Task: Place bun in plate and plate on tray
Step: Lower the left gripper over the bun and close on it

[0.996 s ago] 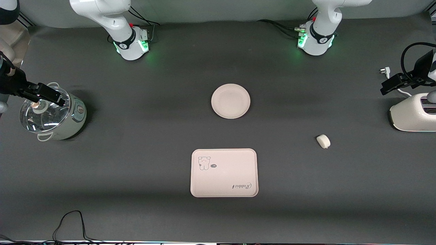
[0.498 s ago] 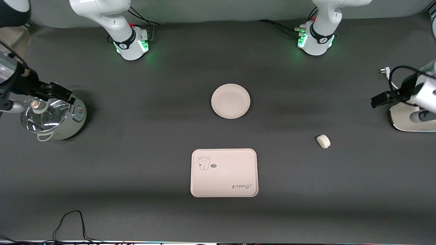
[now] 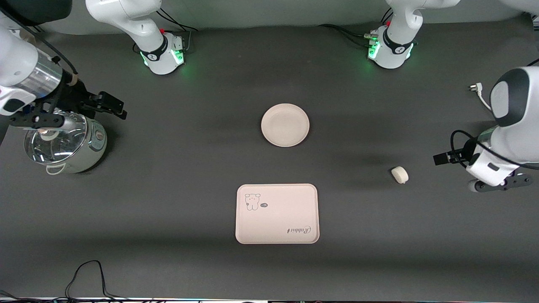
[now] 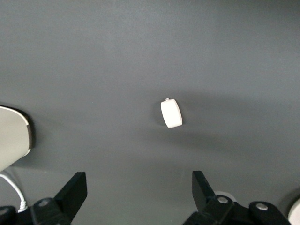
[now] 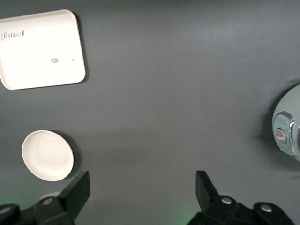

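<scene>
Bun [image 3: 399, 174] lies on the dark worktop [image 3: 177, 176] toward the left arm's end, apart from plate [image 3: 285, 125] and tray [image 3: 277, 213]. Left tool [image 4: 138, 187] hangs over the worktop beside the bun, spread wide, empty. Right tool [image 5: 143, 190], also spread and empty, hangs beside the pot [image 3: 63, 145].

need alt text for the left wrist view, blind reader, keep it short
A small white bun lies alone on the dark grey table, in line with the gap of the open left gripper, whose two black fingers frame the view's edge. A white appliance with a cord shows at one side.
</scene>
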You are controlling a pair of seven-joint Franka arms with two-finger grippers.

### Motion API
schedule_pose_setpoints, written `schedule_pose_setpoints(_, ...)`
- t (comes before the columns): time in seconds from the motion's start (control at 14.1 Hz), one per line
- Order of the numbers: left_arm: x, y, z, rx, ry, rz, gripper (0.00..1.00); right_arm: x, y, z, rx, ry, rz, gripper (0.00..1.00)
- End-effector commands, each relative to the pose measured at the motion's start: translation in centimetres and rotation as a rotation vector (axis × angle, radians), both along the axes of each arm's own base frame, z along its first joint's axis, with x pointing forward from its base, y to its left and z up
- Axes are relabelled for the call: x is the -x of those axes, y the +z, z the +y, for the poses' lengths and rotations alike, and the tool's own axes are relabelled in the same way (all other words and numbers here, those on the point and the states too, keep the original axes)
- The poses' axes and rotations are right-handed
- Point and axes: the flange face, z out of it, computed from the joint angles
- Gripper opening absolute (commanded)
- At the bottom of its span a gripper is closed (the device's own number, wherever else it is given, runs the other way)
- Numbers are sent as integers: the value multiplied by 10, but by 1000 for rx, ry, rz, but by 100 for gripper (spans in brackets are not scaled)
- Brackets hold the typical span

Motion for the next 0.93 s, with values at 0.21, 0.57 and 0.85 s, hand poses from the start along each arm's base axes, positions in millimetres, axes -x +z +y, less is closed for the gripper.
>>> schedule_pose_setpoints(0.21, 13, -129, -24, 44, 40, -82, 100, 26, -21, 35, -6, 55, 59, 100)
schedule_pose_setpoints(0.57, 14, -185, -34, 84, 90, -31, 100, 31, -25, 55, -16, 92, 70, 100)
schedule_pose_setpoints(0.85, 25, -211, -15, 80, 127, -12, 99, 34, -26, 63, -23, 104, 75, 100)
